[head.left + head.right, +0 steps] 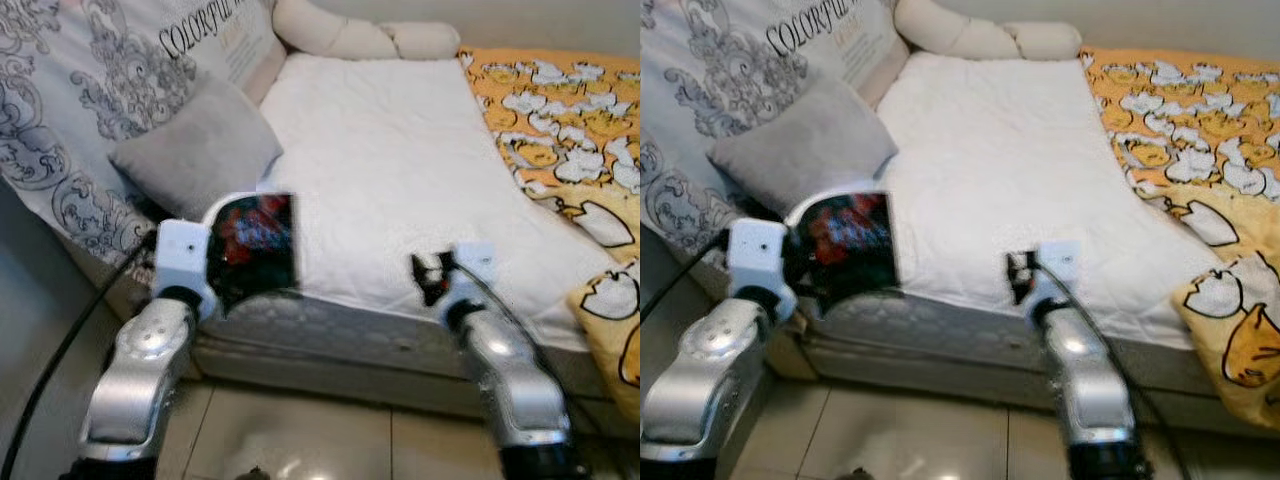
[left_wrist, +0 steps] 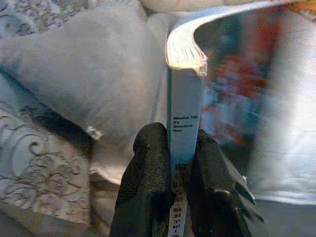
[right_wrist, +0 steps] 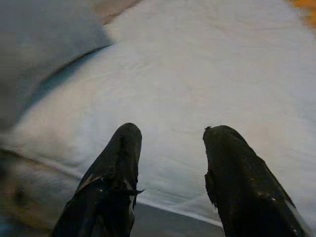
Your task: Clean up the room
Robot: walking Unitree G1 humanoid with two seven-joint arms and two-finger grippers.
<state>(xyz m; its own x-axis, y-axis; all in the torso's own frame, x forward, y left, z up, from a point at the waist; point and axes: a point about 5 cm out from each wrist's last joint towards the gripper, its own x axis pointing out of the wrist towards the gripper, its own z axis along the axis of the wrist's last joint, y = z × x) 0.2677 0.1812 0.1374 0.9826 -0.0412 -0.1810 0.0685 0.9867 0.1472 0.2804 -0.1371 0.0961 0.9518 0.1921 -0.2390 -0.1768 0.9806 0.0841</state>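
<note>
A book point(image 1: 256, 245) with a dark, red-and-blue cover is held upright over the near left edge of the white mattress point(image 1: 400, 170). My left gripper point(image 2: 180, 168) is shut on the book's spine point(image 2: 185, 118), one black finger point(image 2: 148, 173) on each side. My right gripper point(image 3: 173, 148) is open above the mattress's near edge, nothing between its fingers; it also shows at the front of the bed point(image 1: 432, 275).
A grey cushion point(image 1: 200, 145) leans on a patterned pillow point(image 1: 90, 110) at the left. A cream bolster point(image 1: 365, 35) lies at the bed's head. A yellow duck-print quilt point(image 1: 570, 130) covers the right side. Tiled floor point(image 1: 320, 440) lies below.
</note>
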